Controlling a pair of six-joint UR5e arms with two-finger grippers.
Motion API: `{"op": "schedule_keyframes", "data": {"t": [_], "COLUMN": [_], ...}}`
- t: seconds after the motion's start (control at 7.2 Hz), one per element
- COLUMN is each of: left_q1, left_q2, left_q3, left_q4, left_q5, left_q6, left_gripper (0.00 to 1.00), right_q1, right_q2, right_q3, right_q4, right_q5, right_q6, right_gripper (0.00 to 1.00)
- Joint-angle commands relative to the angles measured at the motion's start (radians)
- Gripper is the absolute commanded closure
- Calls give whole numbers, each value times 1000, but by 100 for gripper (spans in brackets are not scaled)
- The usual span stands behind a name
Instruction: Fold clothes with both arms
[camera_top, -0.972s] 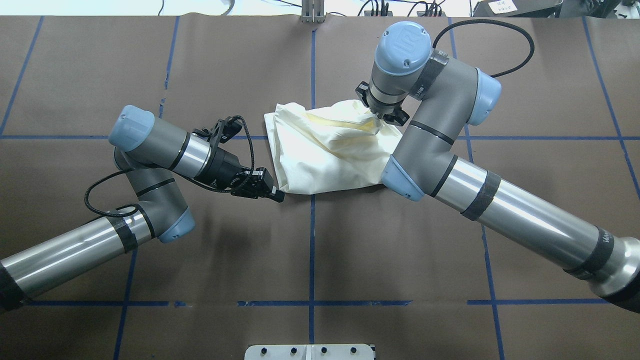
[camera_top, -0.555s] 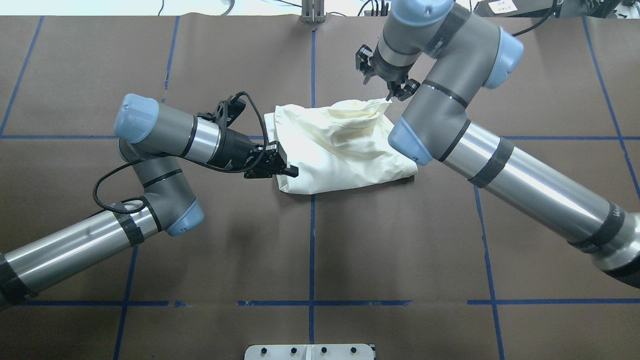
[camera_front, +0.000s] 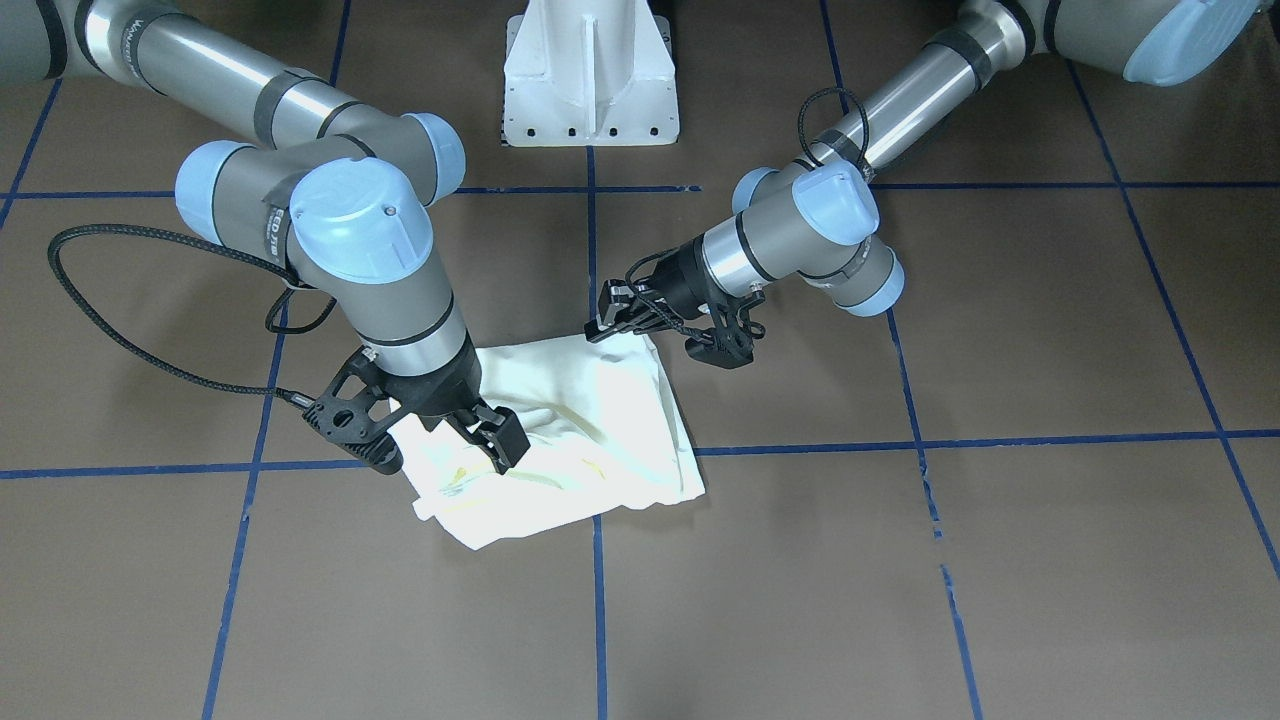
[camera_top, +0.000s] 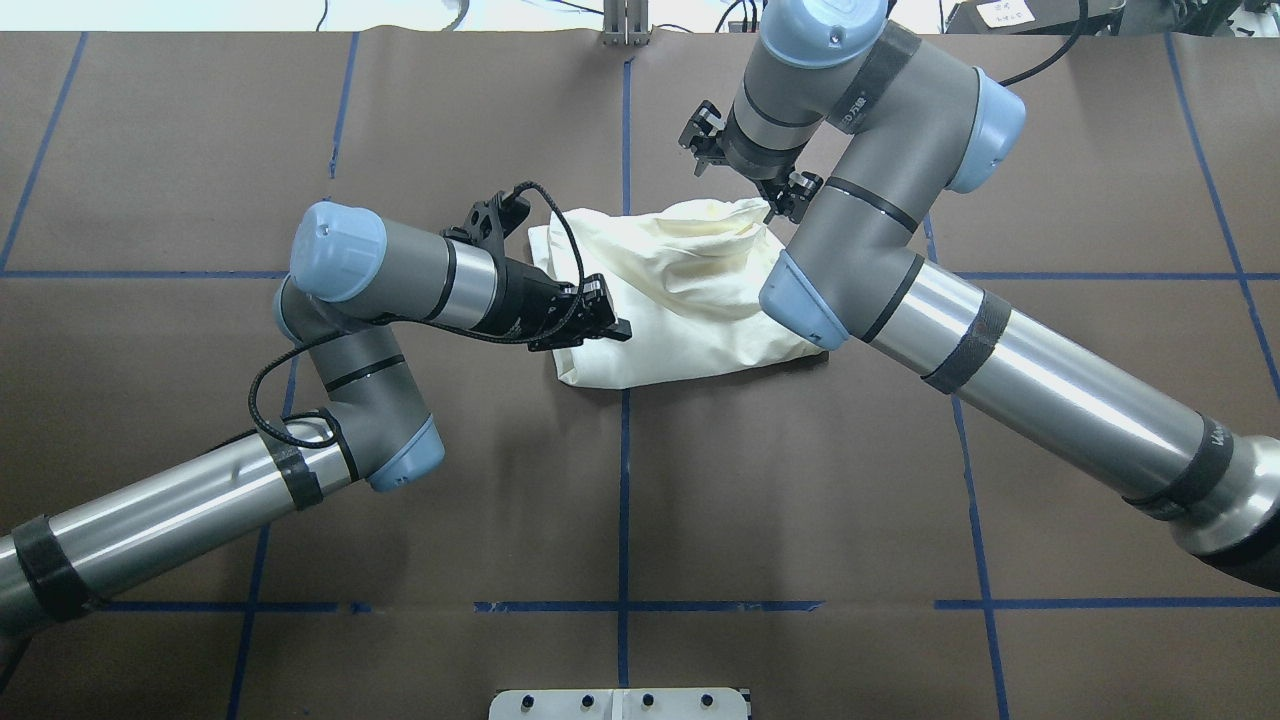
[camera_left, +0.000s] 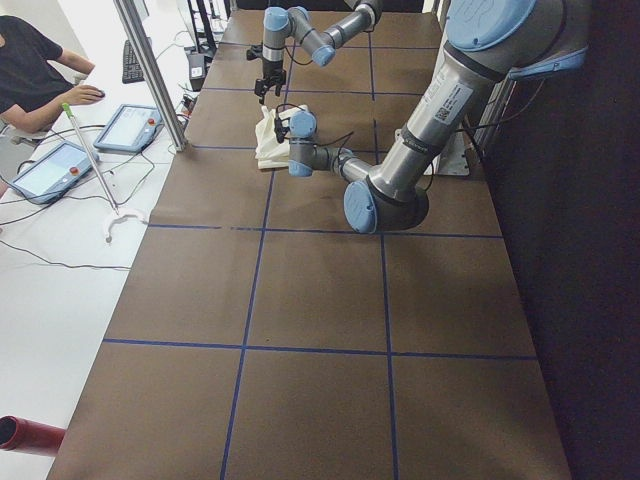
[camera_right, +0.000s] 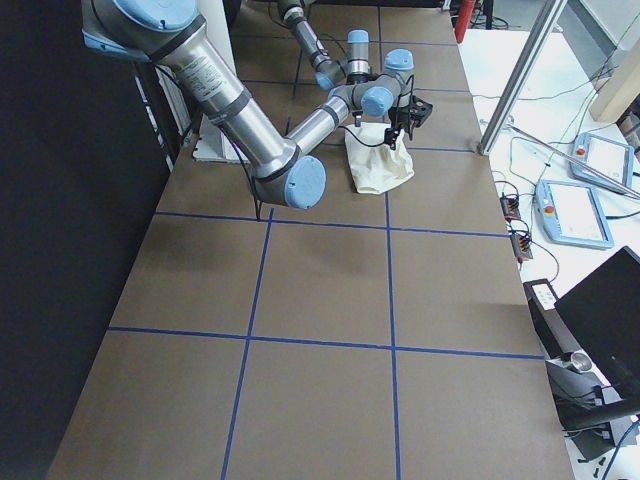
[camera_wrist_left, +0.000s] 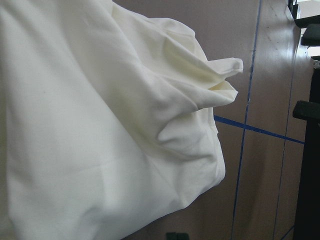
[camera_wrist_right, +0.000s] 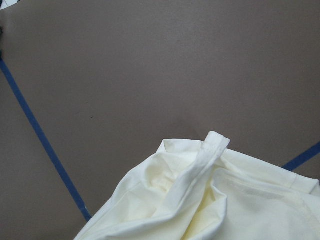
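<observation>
1. The cream shirt (camera_top: 680, 300) lies in a rumpled heap on the brown bench (camera_top: 900, 480). It is straight out in front of the white stand (camera_front: 590, 80) and well apart from it, across the blue tape line (camera_top: 624, 450) that runs out from the stand.
2. The right pincer (camera_front: 497, 440) points down at the shirt's corner farthest from the stand, on the robot's right. Its tips are wide apart, and it is not pinched onto that corner.
3. The left pincer (camera_top: 612, 327) reaches low over the shirt's edge nearer the stand, on the robot's left. Its fingers are drawn together into one narrow tip. I cannot tell whether it touches the cloth.
4. In the right wrist view, a folded hem stands up from the heap.
</observation>
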Motion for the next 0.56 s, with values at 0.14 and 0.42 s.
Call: {"op": "schedule_keyframes", "data": {"t": [0.14, 0.42], "left_q1": [36, 28], "left_q2": [31, 78], "left_q3": [2, -4], "left_q4": [34, 40], "left_q5": [44, 56], "left_q6": [15, 29], "left_gripper": [100, 100], "right_q1": [-5, -5], "right_q2": [-1, -6], "right_q3": [0, 0], "right_q4": [0, 2], "right_q5": [-2, -2], "right_q6": [1, -1], "right_gripper": [0, 0]}}
